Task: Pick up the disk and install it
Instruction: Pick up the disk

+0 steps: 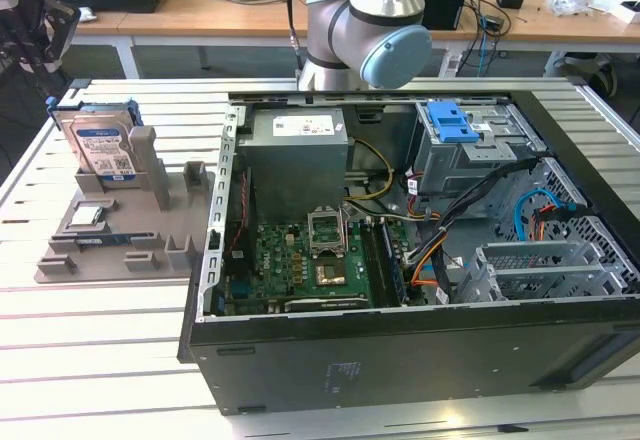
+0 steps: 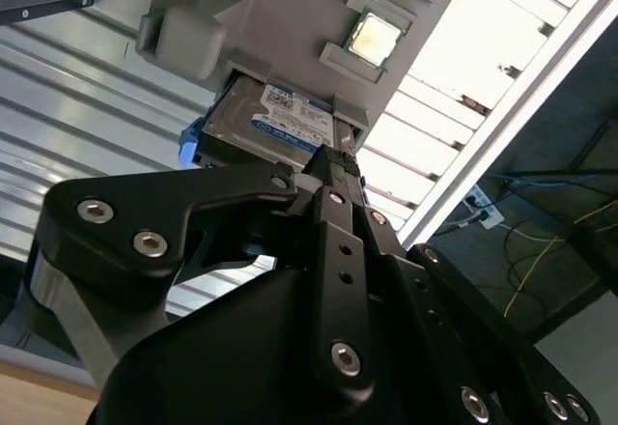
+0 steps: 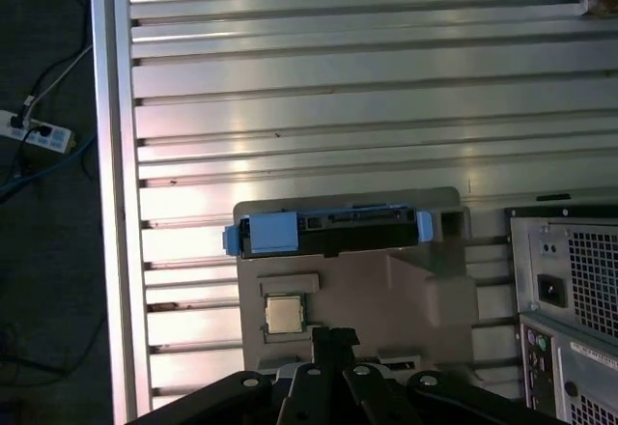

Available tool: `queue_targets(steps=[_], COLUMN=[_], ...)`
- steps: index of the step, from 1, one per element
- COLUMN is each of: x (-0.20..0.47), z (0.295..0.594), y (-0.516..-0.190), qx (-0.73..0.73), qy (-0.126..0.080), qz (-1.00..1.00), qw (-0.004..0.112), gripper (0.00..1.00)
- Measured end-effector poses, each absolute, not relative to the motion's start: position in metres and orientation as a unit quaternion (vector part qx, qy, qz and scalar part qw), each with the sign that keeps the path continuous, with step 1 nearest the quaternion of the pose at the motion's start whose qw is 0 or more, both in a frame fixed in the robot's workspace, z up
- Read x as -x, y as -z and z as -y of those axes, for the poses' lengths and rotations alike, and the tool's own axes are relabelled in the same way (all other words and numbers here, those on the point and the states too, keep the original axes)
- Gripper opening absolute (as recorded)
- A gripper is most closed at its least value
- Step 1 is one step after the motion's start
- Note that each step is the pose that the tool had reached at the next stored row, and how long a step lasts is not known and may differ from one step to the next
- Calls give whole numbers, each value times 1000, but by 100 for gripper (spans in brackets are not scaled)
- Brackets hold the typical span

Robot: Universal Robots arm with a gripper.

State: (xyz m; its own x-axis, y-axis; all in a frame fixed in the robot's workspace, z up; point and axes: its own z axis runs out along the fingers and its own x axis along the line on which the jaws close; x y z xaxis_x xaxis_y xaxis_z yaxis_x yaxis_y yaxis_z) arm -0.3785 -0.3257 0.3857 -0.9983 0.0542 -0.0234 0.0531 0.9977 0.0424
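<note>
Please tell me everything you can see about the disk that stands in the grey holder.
The disk is a flat silver-grey metal rectangle with a white-and-blue label, clipped in a blue plastic frame. It stands on edge in a slot of the grey holder, at the exterior view's left of the open computer case. The holder bears it.
</note>
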Motion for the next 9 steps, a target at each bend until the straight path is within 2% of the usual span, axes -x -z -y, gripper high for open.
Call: queue_targets(steps=[9], x=[378], z=[326], y=[-386], qx=[94], qy=[-22], qz=[-995], qw=[10], gripper=[11])
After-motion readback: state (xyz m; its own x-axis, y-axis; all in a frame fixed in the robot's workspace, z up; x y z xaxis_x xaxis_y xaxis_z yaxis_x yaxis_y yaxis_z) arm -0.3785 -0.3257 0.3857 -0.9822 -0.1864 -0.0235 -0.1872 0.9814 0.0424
